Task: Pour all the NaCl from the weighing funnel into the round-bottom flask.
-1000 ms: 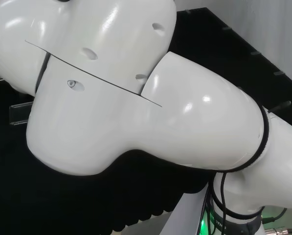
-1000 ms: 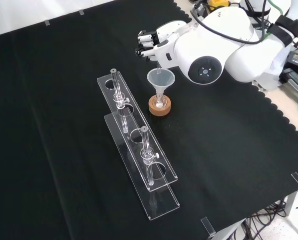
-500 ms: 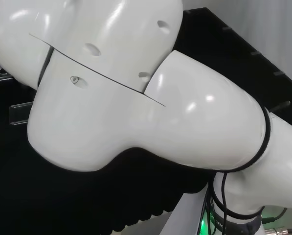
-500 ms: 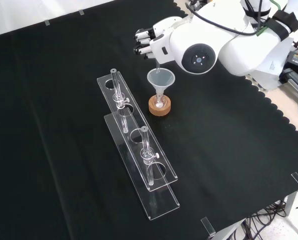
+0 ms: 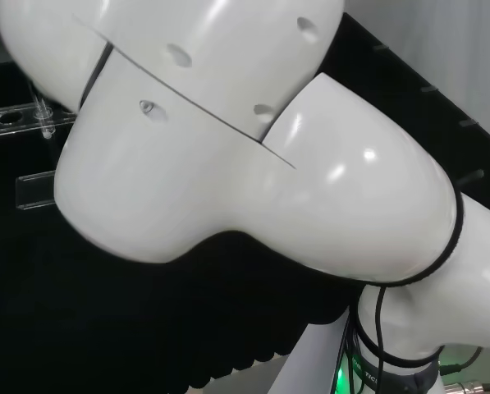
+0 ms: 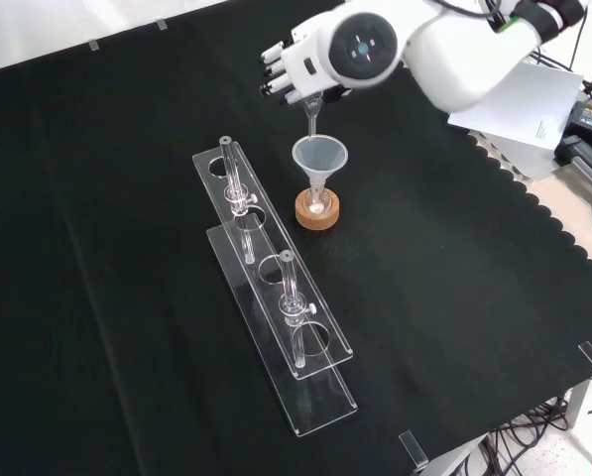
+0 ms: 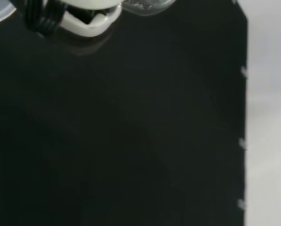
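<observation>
Above the funnel [image 6: 320, 157], the hand [image 6: 294, 71].

In the front view, a funnel [image 6: 319, 159] sits in the round-bottom flask [image 6: 318, 203] on a cork ring [image 6: 317, 211]. A test-tube rack [image 6: 273, 282] stands to their left on the worktop [image 6: 454, 297]. The hand [image 6: 294, 71] hovers above the funnel.

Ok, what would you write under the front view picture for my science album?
The hand tips a weighing funnel over the funnel in a flask on a cork ring, beside a clear rack.
</observation>
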